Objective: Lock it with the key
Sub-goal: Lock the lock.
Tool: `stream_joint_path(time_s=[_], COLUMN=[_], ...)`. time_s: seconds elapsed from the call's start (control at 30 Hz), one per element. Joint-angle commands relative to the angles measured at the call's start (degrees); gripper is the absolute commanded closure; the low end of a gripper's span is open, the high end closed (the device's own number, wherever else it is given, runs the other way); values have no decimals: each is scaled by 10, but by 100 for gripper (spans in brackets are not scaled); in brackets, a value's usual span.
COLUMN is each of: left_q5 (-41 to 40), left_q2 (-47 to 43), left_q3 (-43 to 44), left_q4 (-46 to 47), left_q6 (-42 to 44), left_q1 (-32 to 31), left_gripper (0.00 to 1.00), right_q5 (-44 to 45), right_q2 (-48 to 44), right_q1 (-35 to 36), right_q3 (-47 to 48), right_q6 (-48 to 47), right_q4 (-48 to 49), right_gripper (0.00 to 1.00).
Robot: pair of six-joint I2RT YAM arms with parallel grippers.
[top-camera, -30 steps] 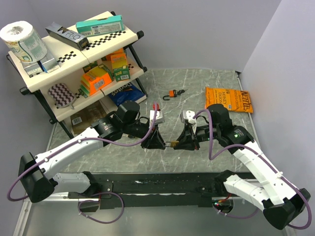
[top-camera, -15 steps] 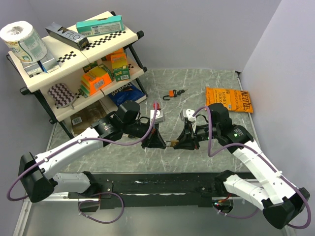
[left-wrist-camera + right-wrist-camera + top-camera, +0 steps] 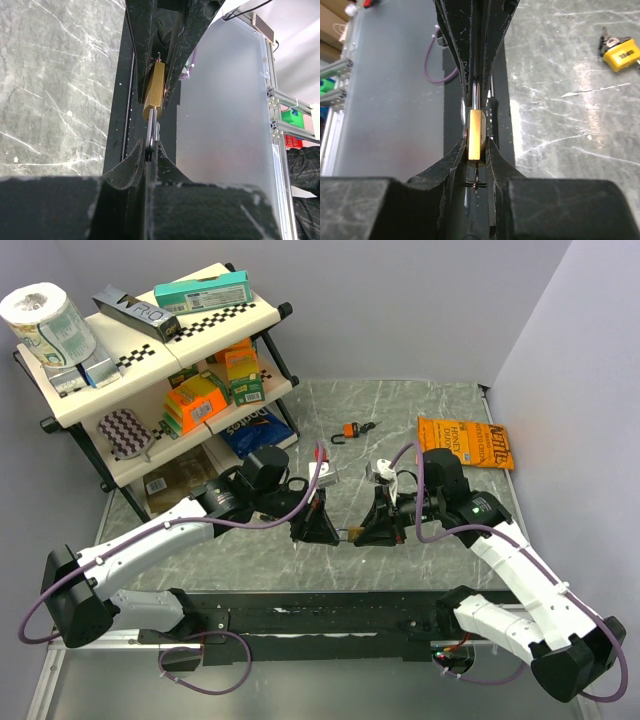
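A small brass padlock (image 3: 347, 533) hangs above the table between my two grippers. My right gripper (image 3: 366, 534) is shut on its brass body (image 3: 476, 134). A key with a thin wire ring (image 3: 478, 183) sticks out of the body's near end, inside the jaws. My left gripper (image 3: 324, 529) is shut on the silver shackle (image 3: 150, 125), with the brass body (image 3: 156, 90) beyond it between the right gripper's fingers (image 3: 142, 45). In the right wrist view the left gripper's fingers (image 3: 457, 45) close over the far end of the shackle.
A second padlock, orange with keys (image 3: 350, 430), lies on the marble table (image 3: 420, 410) at the back; another, yellow, shows in the right wrist view (image 3: 620, 51). An orange snack bag (image 3: 465, 443) lies at the right. A stocked shelf rack (image 3: 150, 390) stands at the left.
The left wrist has shifted slightly to the right and turned a little. Both grippers still hold the padlock in the same place.
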Motion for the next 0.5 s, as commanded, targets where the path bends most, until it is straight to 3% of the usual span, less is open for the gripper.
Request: stream_joint_path(time_s=[0.0,0.23,0.47], left_q5=[-8,3,-11], left_q2=[13,21,35], left_q3=[8,10,11], left_q4=[155,179,252], left_q6=[-23,-27,-103], left_q1=[-30,-45,-61], left_gripper=[99,99,99], right_q5=[-84,-94,-68], right_q2=[15,32,40], right_q1=[17,27,45], right_q3=[10,7,1], right_q6=[49,77,101], right_q4=[127,162,206], right_gripper=[100,100,100])
